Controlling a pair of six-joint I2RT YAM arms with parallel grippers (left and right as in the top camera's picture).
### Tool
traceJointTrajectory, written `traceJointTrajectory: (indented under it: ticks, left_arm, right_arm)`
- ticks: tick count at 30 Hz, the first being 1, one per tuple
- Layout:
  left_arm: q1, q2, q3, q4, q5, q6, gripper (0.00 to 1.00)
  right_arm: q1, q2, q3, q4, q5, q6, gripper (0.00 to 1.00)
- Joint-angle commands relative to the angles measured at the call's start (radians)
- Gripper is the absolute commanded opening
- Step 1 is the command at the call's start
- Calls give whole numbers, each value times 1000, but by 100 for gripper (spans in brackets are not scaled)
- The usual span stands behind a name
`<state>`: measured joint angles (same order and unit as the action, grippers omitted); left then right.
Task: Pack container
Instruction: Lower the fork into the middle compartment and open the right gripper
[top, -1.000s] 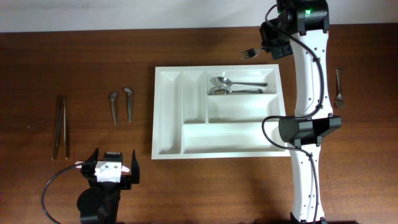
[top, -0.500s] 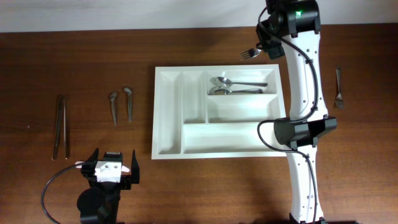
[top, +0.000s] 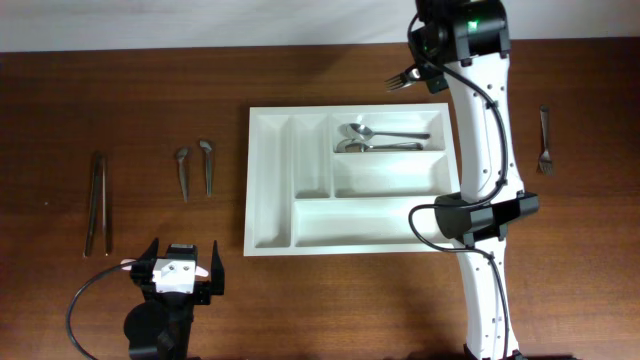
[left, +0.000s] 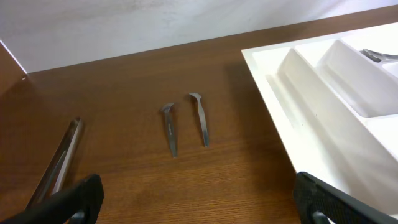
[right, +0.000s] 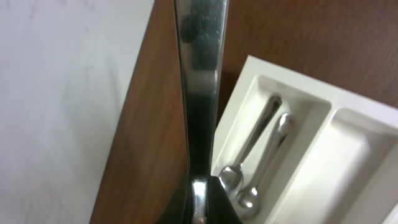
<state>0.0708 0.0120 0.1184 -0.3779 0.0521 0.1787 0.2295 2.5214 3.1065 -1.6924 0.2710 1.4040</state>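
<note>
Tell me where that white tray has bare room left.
Bare: the two narrow slots by the tray's left wall, the wide bay beside them just below the spoons, and the long bay along the near edge. Crowded: only the far right bay, where the spoons lie.

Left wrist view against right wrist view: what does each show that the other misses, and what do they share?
Only the left wrist: two small utensils and two long metal pieces lying on the table, plus the long narrow compartments of the tray. Only the right wrist: the fork, clamped in the right gripper. Both: the wooden table, the white tray and the spoons in it, though the left wrist catches only a tip of them.
</note>
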Motion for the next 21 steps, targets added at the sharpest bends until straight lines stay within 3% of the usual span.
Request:
traceJointTrajectory:
  ticks: [1, 7, 11, 21]
  left_arm:
    - [4, -6, -6, 3, 11, -9, 99]
    - [4, -6, -6, 3, 11, -8, 99]
    - [4, -6, -6, 3, 11, -8, 99]
    - [4, -6, -6, 3, 11, -8, 99]
  right_arm:
    - [15, -58, -55, -6, 43, 41, 4]
    - [35, -156, -320, 2, 59, 200, 4]
    - [41, -211, -480, 11, 54, 232, 4]
    - [48, -212, -594, 3, -129, 233, 4]
